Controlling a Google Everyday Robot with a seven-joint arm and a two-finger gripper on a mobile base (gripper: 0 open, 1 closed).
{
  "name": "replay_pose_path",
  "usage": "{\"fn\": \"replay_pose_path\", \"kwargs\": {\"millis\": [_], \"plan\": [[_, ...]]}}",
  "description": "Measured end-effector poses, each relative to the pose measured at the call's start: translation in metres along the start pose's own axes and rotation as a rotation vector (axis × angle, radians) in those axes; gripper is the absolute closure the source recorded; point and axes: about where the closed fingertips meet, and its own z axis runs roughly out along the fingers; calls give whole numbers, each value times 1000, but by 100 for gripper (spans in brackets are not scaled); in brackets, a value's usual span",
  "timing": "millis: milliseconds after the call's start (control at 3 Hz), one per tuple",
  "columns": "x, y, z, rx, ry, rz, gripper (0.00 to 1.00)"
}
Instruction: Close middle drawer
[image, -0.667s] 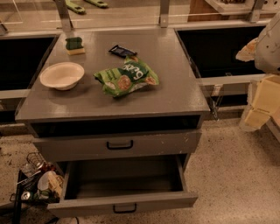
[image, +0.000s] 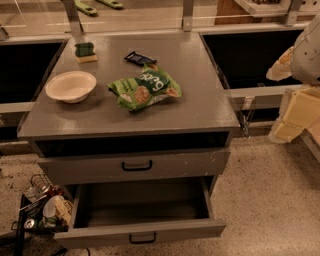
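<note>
camera view looks down on a grey square-topped cabinet (image: 200, 107) standing on a speckled floor (image: 270, 190). the middle drawer (image: 145, 232), a wide, deep grey drawer with a low front panel and a small black centre handle (image: 142, 238), is pulled far out at the bottom of the cabinet, and its dark inside shows nothing in it. just above it sits a taller-fronted grey drawer (image: 190, 164) with a larger black handle, only slightly out from the cabinet face.

on the cabinet top lie a round white bowl (image: 71, 86) at the left, a crumpled green snack bag (image: 145, 89) near the middle, a small black wrapped bar (image: 139, 58) touching the bag's far edge, and a green and yellow sponge (image: 85, 52) at the far left corner.

the gripper (image: 295, 117) seems to be the pale cream blocky part at the right edge of the view, well apart from the middle drawer and touching nothing on the cabinet; whether it is open or closed cannot be told. a wire basket of clutter (image: 37, 205) sits on the floor just beside the open drawer's left side.
</note>
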Motion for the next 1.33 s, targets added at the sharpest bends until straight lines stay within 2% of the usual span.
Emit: {"fn": "replay_pose_path", "kwargs": {"millis": [1000, 1333], "plan": [[0, 0, 0, 0, 0, 0, 90], [0, 0, 0, 0, 0, 0, 100]]}}
